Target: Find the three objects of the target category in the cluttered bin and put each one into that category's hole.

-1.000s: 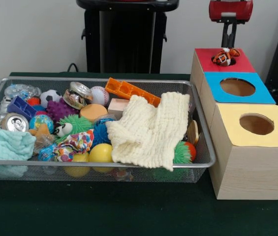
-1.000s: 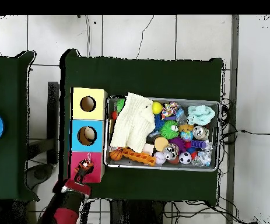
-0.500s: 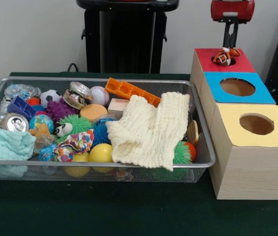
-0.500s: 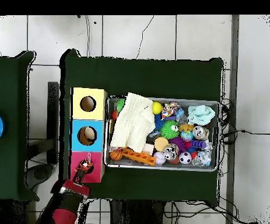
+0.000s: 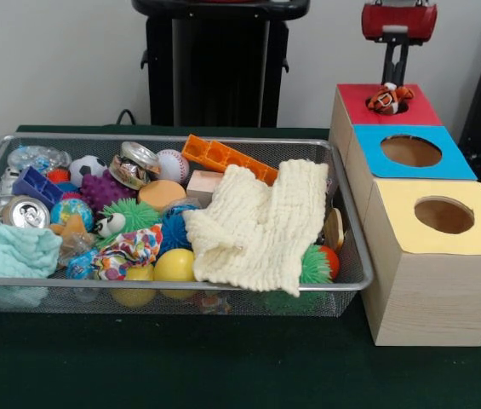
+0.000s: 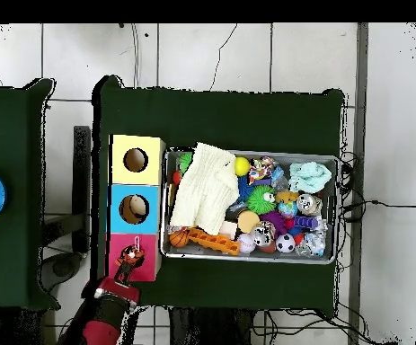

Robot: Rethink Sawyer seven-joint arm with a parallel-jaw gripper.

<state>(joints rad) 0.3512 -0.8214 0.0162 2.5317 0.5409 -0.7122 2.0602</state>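
The small orange-and-white striped plush toy (image 5: pixel 389 98) lies on the red-topped wooden box (image 5: pixel 368 107), half over its hole, with the gripper (image 5: pixel 396 70) above, fingers closed and empty, so I judge 1 drop unfinished, needing a push.

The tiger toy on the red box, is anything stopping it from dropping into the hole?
Nothing visible blocks it. The tiger toy sits at the rim of the red box's hole, partly over it, with the claw just above.

The scene is lit evenly and softly from above. Faint shadow is cast under the wire bin (image 5: pixel 172 285) on the dark tabletop (image 5: pixel 223 375). Glare is caught on a crushed can (image 5: pixel 25 213). Fine detail is softened throughout.
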